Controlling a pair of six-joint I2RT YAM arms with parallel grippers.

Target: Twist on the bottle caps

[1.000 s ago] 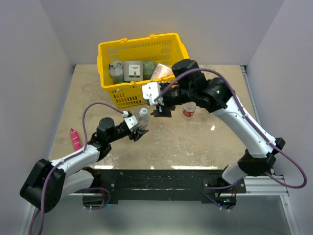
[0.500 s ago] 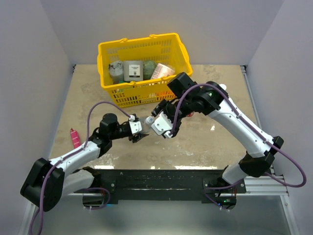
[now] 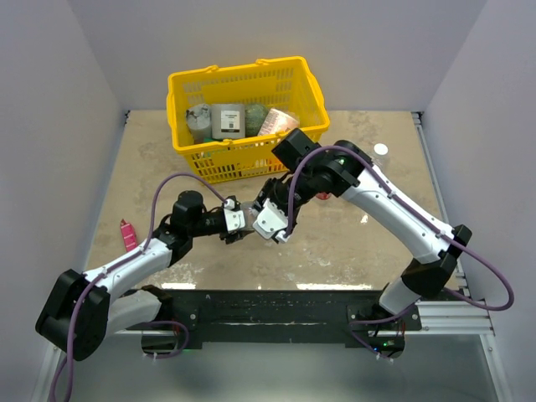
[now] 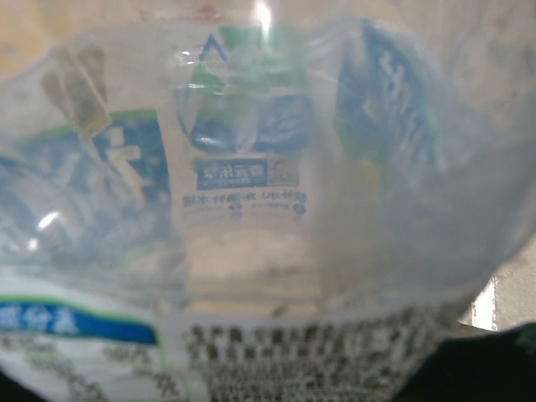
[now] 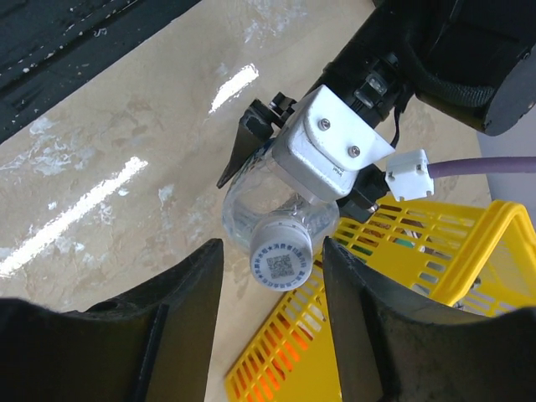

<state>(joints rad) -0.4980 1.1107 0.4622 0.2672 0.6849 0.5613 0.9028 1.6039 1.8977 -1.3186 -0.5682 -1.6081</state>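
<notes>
My left gripper [image 3: 238,228] is shut on a short clear bottle with a bluish label [image 4: 251,209], held tipped so its neck points toward the right arm. The bottle [image 5: 251,213] has a white cap [image 5: 282,254] on its mouth, printed with a square code. My right gripper [image 5: 272,255] faces that cap end-on. Its two dark fingers [image 5: 180,293] stand either side of the cap with a gap on each side, so it is open. From above, the right gripper [image 3: 266,219] meets the left one over the table's middle. A clear bottle with a white cap [image 3: 381,149] stands at the back right.
A yellow basket [image 3: 185,88] with jars and packets stands at the back, close behind both grippers. A pink tube [image 3: 128,236] lies at the left. A red-labelled bottle [image 3: 322,195] stands partly hidden behind the right arm.
The right arm has swung down from beside the basket to the held bottle's cap and its jaws have narrowed. The left arm has turned the bottle slightly.
</notes>
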